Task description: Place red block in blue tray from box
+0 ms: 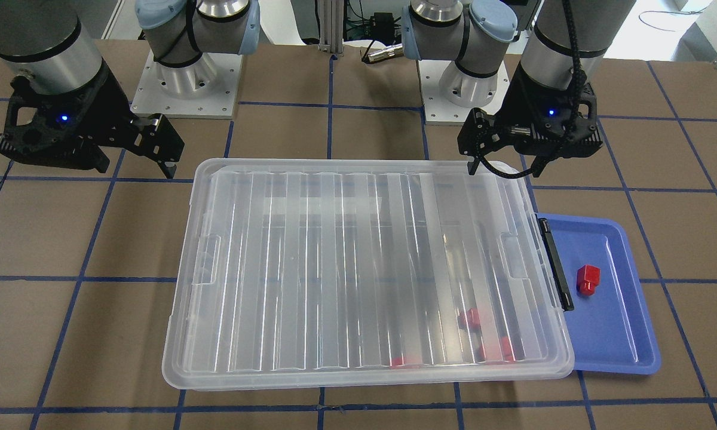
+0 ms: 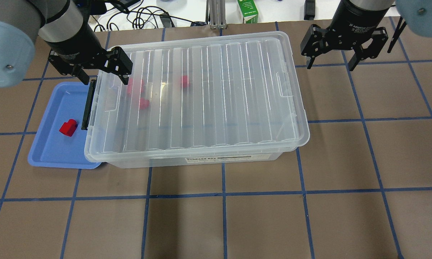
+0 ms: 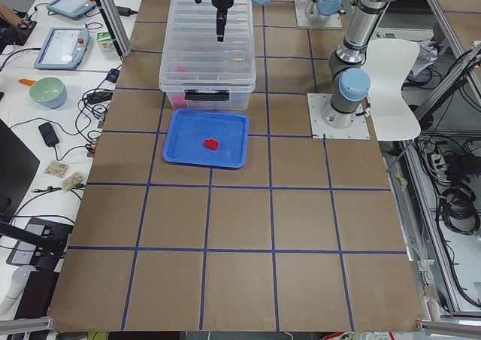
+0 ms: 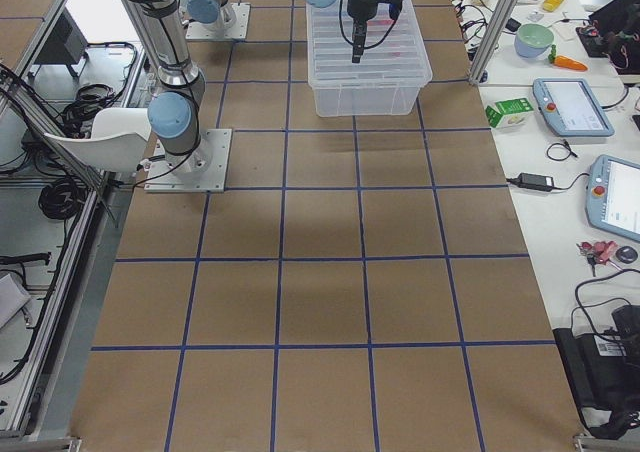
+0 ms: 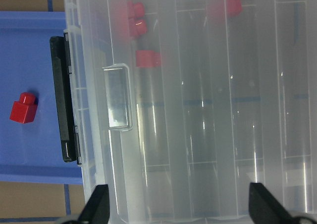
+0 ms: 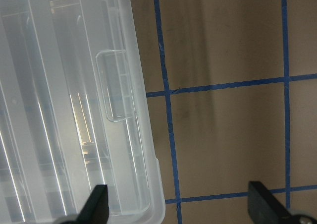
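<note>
One red block [image 1: 587,279] lies in the blue tray [image 1: 615,334]; it also shows in the overhead view [image 2: 68,127] and the left wrist view [image 5: 23,108]. The clear box [image 2: 201,97] has its ribbed lid on, and its black latch [image 2: 88,104] overlaps the tray's edge [image 2: 54,151]. Three more red blocks [image 2: 143,103] show blurred through the lid near the latch end. My left gripper [image 2: 102,77] is open and empty, above the box's latch end. My right gripper [image 2: 331,66] is open and empty, above the bare table beyond the box's other end.
A green carton [image 2: 247,10] and cables [image 2: 144,18] lie behind the table's far edge. Side tables hold tablets [image 3: 66,47], a green bowl [image 3: 47,92] and a power brick [image 4: 528,181]. The brown table has blue tape lines [image 2: 223,194].
</note>
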`<action>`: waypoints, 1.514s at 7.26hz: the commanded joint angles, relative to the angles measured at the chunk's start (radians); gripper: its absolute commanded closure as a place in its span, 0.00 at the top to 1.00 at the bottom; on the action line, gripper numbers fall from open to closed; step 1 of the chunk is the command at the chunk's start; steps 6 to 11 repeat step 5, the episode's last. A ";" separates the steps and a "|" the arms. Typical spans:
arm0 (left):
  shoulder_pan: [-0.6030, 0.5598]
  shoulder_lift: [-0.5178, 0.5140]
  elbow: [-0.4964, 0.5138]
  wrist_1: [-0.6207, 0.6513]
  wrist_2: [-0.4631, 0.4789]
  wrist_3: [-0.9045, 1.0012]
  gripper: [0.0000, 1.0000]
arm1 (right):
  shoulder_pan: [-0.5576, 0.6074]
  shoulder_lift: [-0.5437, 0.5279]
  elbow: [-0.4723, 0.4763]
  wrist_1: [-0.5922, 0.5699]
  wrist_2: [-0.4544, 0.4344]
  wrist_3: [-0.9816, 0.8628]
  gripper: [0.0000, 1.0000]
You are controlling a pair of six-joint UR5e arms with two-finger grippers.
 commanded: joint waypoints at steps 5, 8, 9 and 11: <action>-0.002 -0.006 0.000 0.000 0.000 -0.002 1.00 | 0.023 -0.019 0.007 0.013 -0.007 0.013 1.00; -0.002 -0.006 0.000 0.000 0.000 -0.002 1.00 | 0.023 -0.019 0.007 0.013 -0.007 0.013 1.00; -0.002 -0.006 0.000 0.000 0.000 -0.002 1.00 | 0.023 -0.019 0.007 0.013 -0.007 0.013 1.00; -0.002 -0.006 0.000 0.000 0.000 -0.002 1.00 | 0.023 -0.019 0.007 0.013 -0.007 0.013 1.00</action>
